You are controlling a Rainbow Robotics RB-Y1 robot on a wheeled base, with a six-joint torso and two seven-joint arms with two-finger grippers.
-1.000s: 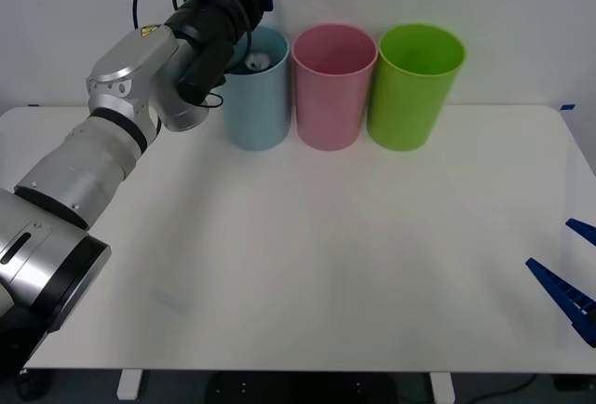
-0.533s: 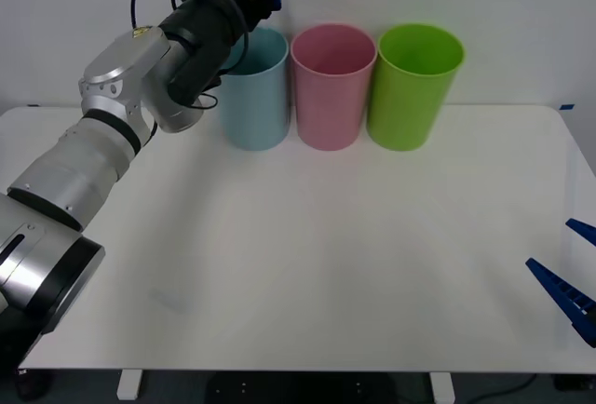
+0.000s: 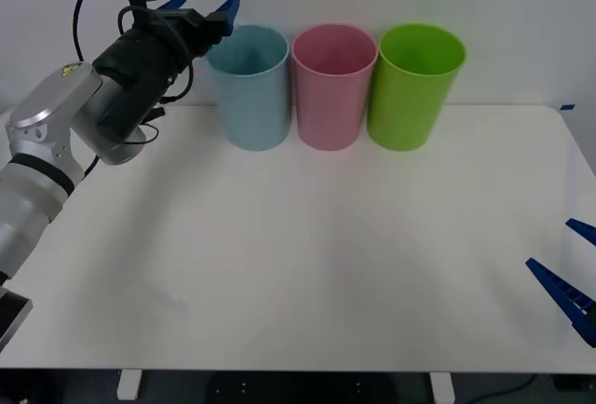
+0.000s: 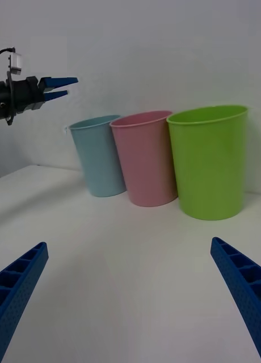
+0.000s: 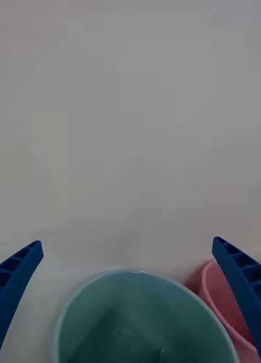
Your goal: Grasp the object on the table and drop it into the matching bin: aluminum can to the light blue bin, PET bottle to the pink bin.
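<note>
Evidently the left gripper (image 3: 198,6) was held high at the far left of the scene, just left of the light blue bin (image 3: 249,87) and above its rim level, with its blue fingers spread apart and nothing between them; that released, raised pose suited an arm with nothing to carry, and the left wrist view looked down past the parted fingers into the bin's mouth. No can lay anywhere on the table (image 3: 307,255), so I judged the aluminum can to be inside the light blue bin, though the bin's dim interior in the wrist view showed no clear shape and I could not confirm it. Right of that bin, the pink bin (image 3: 333,87) stood touching or nearly touching it, and a lime green bin (image 3: 414,86) came next, the three lined up along the table's far edge against the white wall, leaving little room behind them. Nearer the robot, the white table spread bare and wide, giving the left arm free room to swing back toward the near left. At the near right edge, the right gripper (image 3: 570,285) waited raised well above the table, its fingers open and holding nothing, well apart from the bins and out of the left arm's way.
</note>
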